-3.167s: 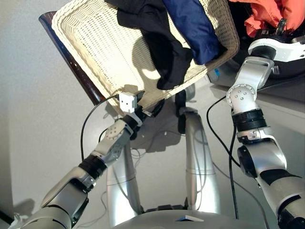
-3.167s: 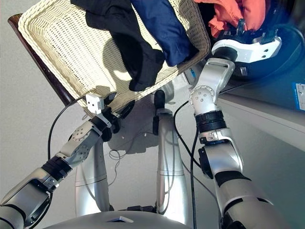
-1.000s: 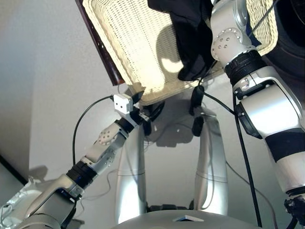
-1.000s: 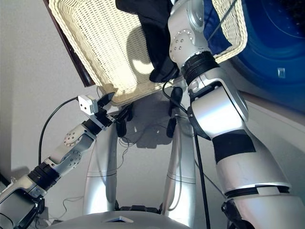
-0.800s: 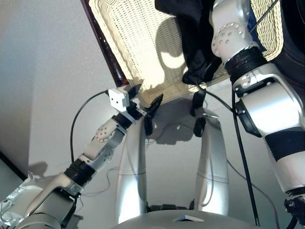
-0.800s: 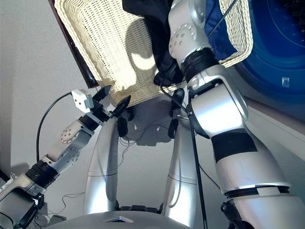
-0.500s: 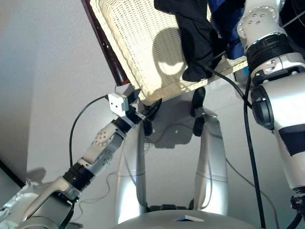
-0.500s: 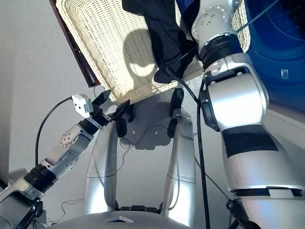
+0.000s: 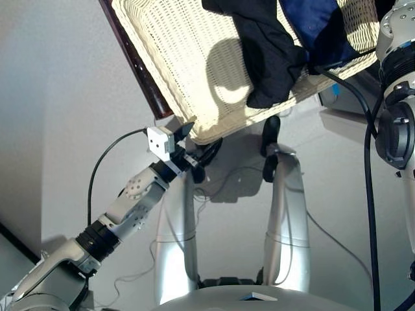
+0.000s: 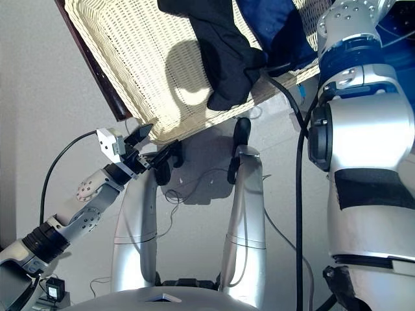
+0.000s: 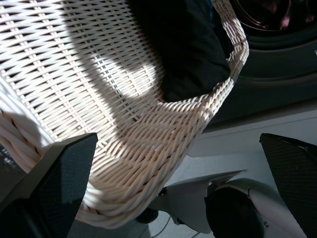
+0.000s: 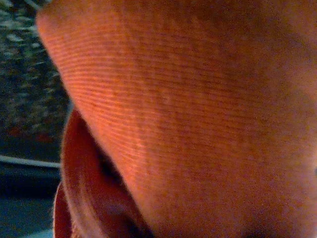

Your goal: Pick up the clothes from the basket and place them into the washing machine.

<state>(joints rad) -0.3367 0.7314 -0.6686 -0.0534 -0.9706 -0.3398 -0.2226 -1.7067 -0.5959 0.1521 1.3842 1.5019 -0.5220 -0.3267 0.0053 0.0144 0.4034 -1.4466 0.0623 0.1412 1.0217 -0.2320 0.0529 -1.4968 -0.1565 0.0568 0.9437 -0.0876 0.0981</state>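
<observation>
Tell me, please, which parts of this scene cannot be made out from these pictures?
- Right hand: cut off by the top edge in both eye views; in the right wrist view the coral-red garment fills the picture and hides its fingers.
- Navy garment and black garment: upper parts cut off by the top edge.
- Washing machine: only a dark slice shows behind the basket in the left wrist view; its drum is barely visible.
- Basket's far end: out of frame.

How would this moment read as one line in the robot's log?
basket: black garment, navy garment | right wrist view: coral-red garment | left gripper: open, near basket rim
</observation>
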